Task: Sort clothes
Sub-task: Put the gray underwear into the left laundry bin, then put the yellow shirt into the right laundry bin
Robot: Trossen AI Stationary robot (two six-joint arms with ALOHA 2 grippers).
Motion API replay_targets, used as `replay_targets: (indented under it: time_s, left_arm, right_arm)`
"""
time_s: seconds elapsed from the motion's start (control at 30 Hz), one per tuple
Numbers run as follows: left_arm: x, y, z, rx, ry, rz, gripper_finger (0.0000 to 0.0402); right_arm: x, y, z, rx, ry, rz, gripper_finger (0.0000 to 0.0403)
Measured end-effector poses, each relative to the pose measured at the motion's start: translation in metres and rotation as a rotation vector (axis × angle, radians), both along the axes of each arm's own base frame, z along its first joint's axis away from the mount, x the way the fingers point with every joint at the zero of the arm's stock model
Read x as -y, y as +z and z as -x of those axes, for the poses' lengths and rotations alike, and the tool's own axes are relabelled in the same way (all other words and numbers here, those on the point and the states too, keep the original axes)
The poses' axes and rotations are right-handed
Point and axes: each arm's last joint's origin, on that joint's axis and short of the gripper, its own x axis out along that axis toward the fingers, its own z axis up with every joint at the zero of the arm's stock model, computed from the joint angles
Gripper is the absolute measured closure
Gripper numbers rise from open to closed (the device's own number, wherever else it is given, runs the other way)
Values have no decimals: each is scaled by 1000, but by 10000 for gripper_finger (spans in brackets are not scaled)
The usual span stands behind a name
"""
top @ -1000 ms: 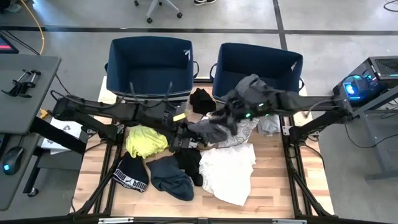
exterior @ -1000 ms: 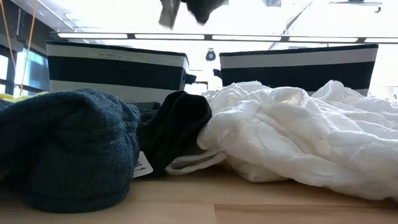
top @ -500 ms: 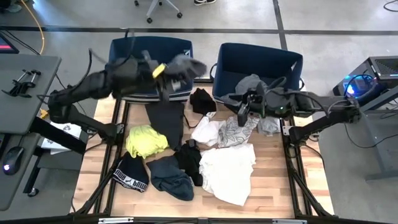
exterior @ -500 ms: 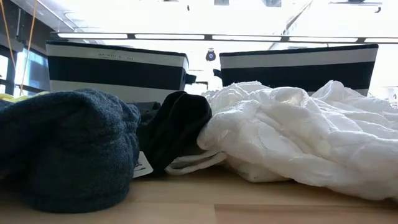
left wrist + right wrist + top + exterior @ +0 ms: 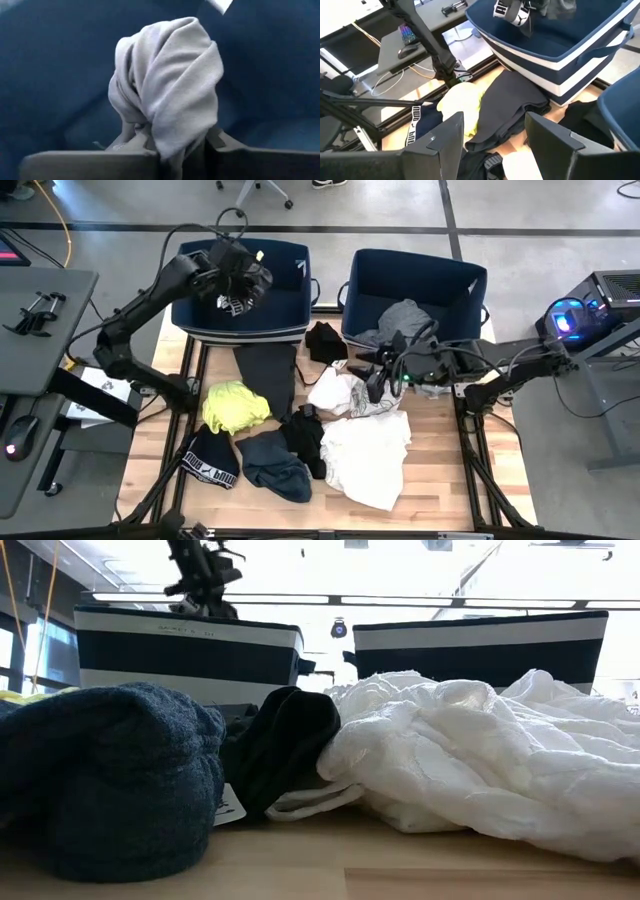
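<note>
My left gripper (image 5: 238, 288) is over the left navy bin (image 5: 190, 305), shut on a grey garment (image 5: 170, 85). It also shows above that bin in the low view (image 5: 205, 585). My right gripper (image 5: 375, 380) is open and empty above the pile on the table, its fingers apart in its wrist view (image 5: 490, 145). On the table lie a neon yellow garment (image 5: 235, 405), a long black one (image 5: 265, 370), a white one (image 5: 365, 445), a dark blue-grey one (image 5: 272, 465) and several more. A grey garment (image 5: 405, 315) lies in the right bin (image 5: 465, 280). My left gripper pinches a bunched part of the grey garment (image 5: 167, 142) between its two fingers, several folds together. The fingers point down into the left bin. The garment hangs bunched below them, lifted clear of the table, inside the bin's opening.
The two navy bins stand side by side at the table's far edge. A black garment (image 5: 325, 340) lies between them. A black waistband with white lettering (image 5: 212, 460) lies near the left front. Bare wood (image 5: 440, 480) shows at the right front.
My left gripper has risen from the middle of the pile with the grey garment and swung toward the table's far left, over the left bin; the garment is lifted clear of the table. My right gripper has stayed almost in place, over the pile.
</note>
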Motion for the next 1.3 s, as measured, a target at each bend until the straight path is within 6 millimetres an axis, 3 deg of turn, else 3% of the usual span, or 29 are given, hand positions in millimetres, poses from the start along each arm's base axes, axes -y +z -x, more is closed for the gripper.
replay_targets:
  time_s: [0.13, 0.3, 0.4, 0.53, 0.67, 0.9, 1.17, 1.3]
  left_arm:
    - [-11, -3, 5, 10, 29, 18, 273]
    - [-14, 9, 13, 56, 105, 17, 187]
    - [-10, 19, 18, 39, 96, 25, 159]
    - [6, 33, 20, 25, 63, 39, 154]
    - [35, 47, 15, 78, -41, 22, 169]
    - [109, 64, 1, 170, -333, 3, 217]
    - [188, 55, -32, 184, -679, 52, 263]
    - [225, 45, -41, 165, -721, 147, 279]
  right_arm:
    - [-3, 0, 1, 3, 8, -8, 206]
    - [-7, 0, 1, 9, 21, -9, 206]
    - [-7, 0, 1, 9, 21, -9, 206]
    - [-7, 0, 1, 9, 21, -8, 206]
    - [-7, 0, 1, 7, 23, -2, 206]
    - [-6, 1, 1, -2, 17, 40, 206]
    - [-3, 1, 1, -14, -38, 128, 206]
    - [-3, 2, 1, -19, -28, 156, 206]
